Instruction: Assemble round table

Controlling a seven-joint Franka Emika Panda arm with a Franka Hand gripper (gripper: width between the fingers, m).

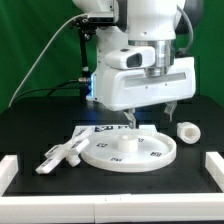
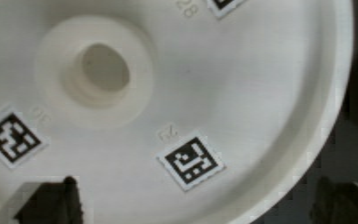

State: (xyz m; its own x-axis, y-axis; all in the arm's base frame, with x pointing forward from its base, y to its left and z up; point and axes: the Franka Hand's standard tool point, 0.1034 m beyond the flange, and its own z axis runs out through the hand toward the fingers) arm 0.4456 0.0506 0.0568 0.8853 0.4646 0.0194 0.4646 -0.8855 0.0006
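The round table top (image 1: 130, 150) is a large white disc lying flat on the black table, with small square tags on it. In the wrist view the disc (image 2: 176, 90) fills the picture, showing its raised centre hub (image 2: 101, 70). My gripper (image 1: 151, 113) hangs just above the disc's far side, open and empty. One dark finger (image 2: 55, 200) shows over the disc in the wrist view. The short thick leg (image 1: 186, 131) lies to the exterior view's right of the disc. The cross-shaped foot (image 1: 62, 152) lies to its left.
The marker board (image 1: 92, 130) lies flat behind the disc, partly covered by it. White raised borders (image 1: 10, 168) stand at the table's left, right and front edges. A green backdrop hangs behind the arm.
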